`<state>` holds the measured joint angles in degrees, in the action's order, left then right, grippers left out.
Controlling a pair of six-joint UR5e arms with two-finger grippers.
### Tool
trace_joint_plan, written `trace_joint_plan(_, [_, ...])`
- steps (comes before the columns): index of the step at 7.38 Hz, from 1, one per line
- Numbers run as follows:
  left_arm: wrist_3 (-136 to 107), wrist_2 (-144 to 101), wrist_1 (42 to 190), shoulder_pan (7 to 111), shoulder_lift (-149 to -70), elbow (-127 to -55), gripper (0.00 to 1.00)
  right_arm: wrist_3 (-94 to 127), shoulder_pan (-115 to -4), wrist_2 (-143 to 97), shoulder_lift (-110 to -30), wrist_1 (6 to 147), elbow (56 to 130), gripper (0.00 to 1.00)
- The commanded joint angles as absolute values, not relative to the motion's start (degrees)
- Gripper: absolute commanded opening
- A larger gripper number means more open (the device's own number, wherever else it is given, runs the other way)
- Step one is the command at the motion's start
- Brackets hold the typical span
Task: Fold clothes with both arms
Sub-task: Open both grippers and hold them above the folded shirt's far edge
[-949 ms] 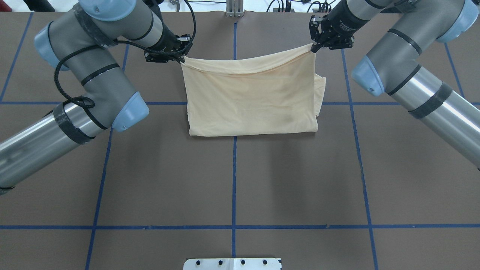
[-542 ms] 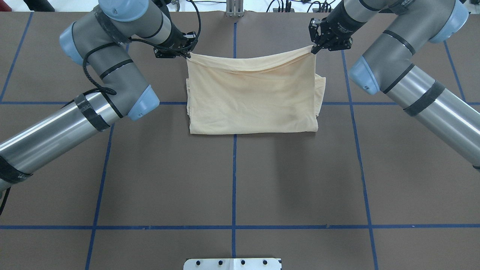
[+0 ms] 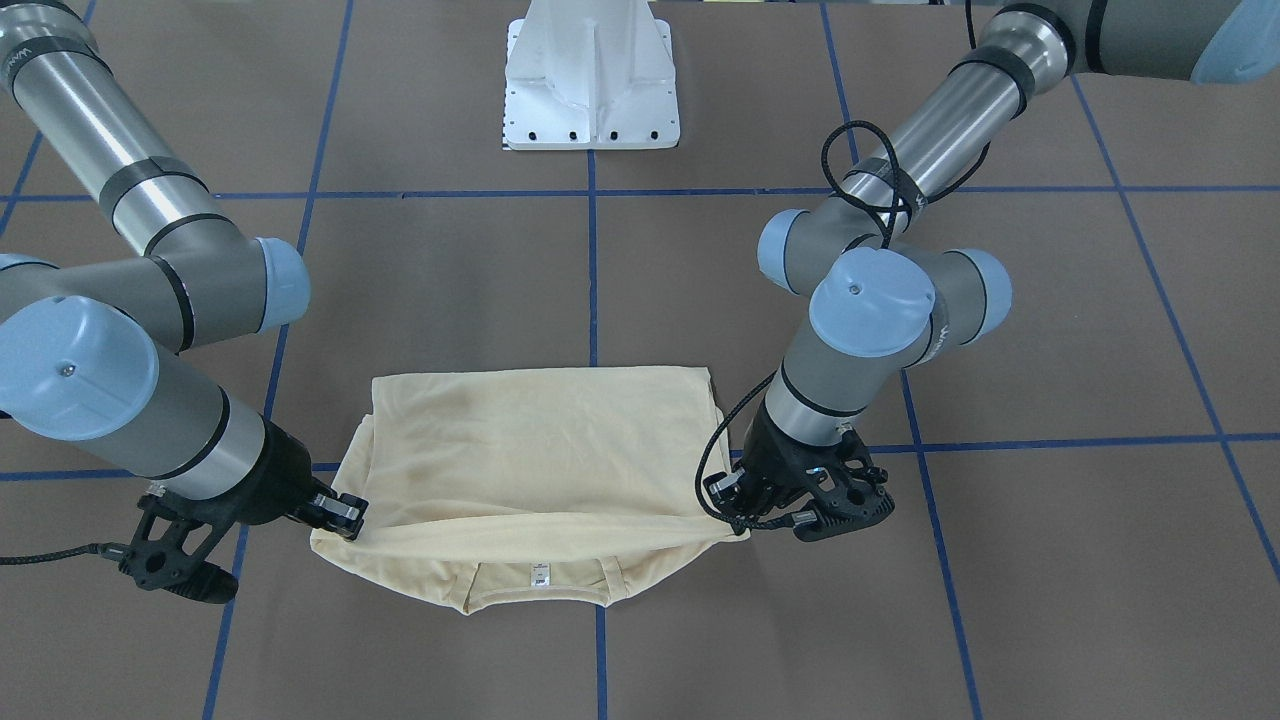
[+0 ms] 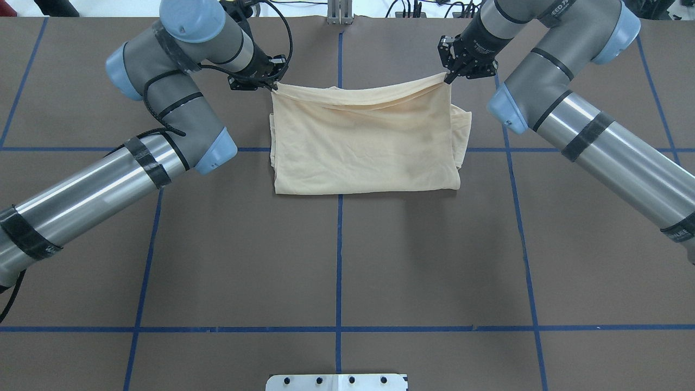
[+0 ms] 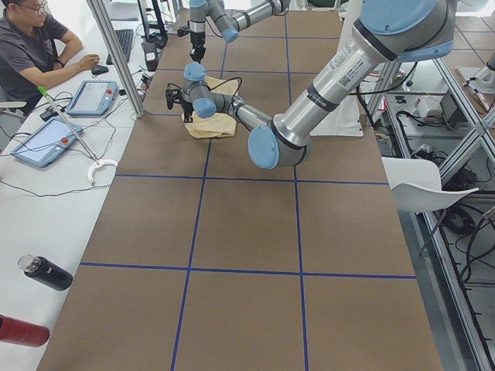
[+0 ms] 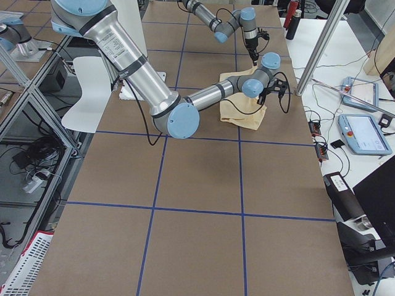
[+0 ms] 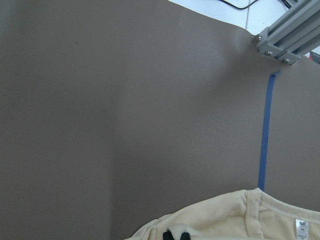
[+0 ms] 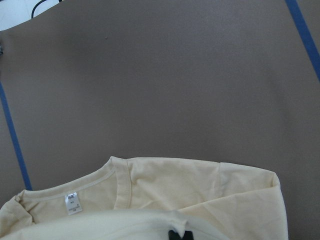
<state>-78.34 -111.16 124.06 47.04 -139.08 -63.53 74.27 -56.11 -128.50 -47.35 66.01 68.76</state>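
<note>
I had the left hand point(image 4: 270, 82) and right hand point(image 4: 448, 77) each clamped on a far corner of the T-shirt point(image 4: 364, 141), already a rectangle on the desk point(image 4: 336, 260), this fold, I reckoned, not yet laid

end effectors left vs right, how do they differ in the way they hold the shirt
The left end effector hangs below a wrist that comes down steeply, while the right end effector points down a little more steeply still. A looped cable curves beside the left one; a trailing cable runs off sideways from the right one. Shared: each is shut on one far corner of the shirt's top layer, and the edge sags between them.
</note>
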Motion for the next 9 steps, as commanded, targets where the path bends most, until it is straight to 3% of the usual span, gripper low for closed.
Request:
trace_joint_plan(1, [-79.4,-109.7,126.2,45.1,-139.9,-60.7,0.00,74.3,-54.6,-126.8,-47.2,65.0,67.1,0.00])
trace_joint_plan(9, [-79.1,-107.4,126.3,45.8,-139.6,-59.1,0.00,73.3,-54.3,-122.1,-47.9,65.0,65.0,0.00])
